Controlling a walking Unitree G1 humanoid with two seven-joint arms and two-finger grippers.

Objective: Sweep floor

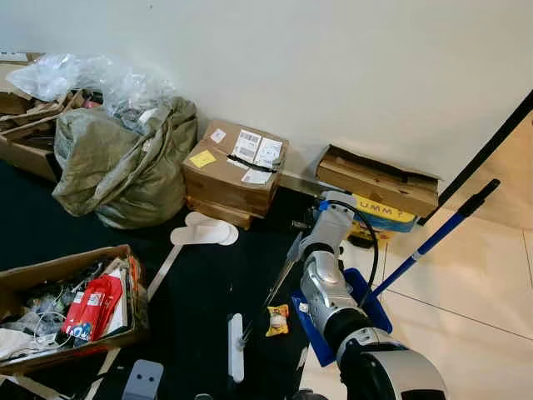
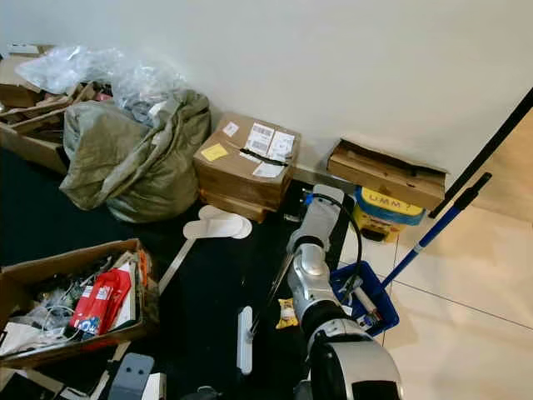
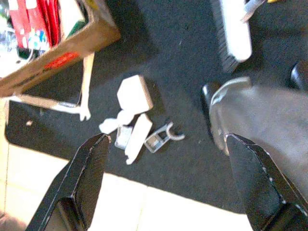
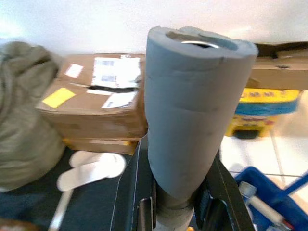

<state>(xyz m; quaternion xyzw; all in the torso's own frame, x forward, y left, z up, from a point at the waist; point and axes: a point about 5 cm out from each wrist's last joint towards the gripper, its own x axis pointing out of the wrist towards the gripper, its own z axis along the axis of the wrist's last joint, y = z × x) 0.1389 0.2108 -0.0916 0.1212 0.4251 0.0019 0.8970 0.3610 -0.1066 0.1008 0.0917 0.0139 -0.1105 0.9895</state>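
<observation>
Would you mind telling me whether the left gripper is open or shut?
Open: the left gripper's two black fingers stand wide apart, with bare floor between them.

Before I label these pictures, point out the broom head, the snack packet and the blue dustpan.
broom head [image 1: 236, 347], left eye view, middle of the white block.
snack packet [image 1: 277, 320], left eye view, its centre.
blue dustpan [image 2: 386, 317], right eye view, right rim.

A: The room is bright. The white wall [image 1: 350, 75] looks soft and even, with no hard shadows.

B: The black mat [image 1: 208, 292] stays very dark, though.

A: Beside the left claw [image 3: 166, 180], the pale tiles [image 3: 144, 211] glare white and the bits look fuzzy.

B: Between the right claw's fingers [image 4: 132, 192], the grey foam handle [image 4: 192, 110] is sharp, but the boxes behind it are blurry.
</observation>
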